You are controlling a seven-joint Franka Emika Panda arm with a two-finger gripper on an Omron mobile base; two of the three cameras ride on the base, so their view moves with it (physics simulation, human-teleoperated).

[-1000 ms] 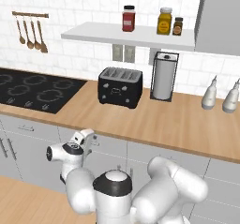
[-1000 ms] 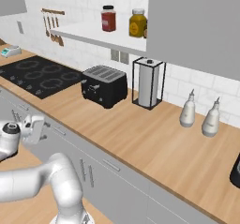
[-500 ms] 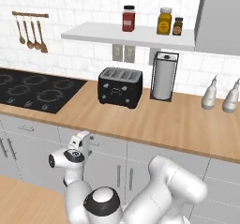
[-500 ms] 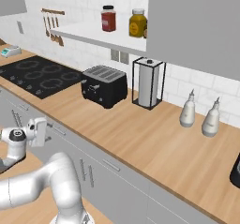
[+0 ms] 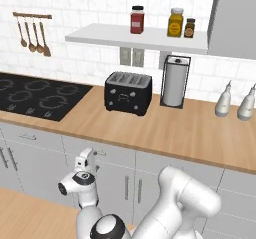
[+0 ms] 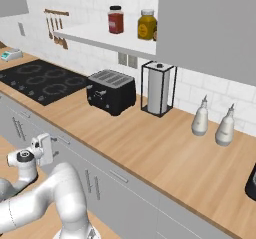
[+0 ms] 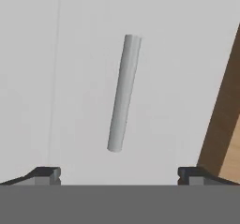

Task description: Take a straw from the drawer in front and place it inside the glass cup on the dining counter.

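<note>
end effector (image 7: 119, 174): wide open, empty
handle (image 7: 123, 93): slim rigid bar, centre frame; likely slick, grab mid-length
drawer (image 7: 84, 78): shut

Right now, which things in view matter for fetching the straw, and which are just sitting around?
For the job: flat light-grey drawer front; its slim silver bar handle; open two-finger gripper.

Just there: black toaster; paper towel holder; black cooktop; two white bottles.

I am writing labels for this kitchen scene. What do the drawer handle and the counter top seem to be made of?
The drawer handle looks like brushed metal: a slim silver-grey bar with soft shading, though painted plastic is possible. The counter top looks like light wood with a matte finish: warm tan colour with faint grain lines.
</note>
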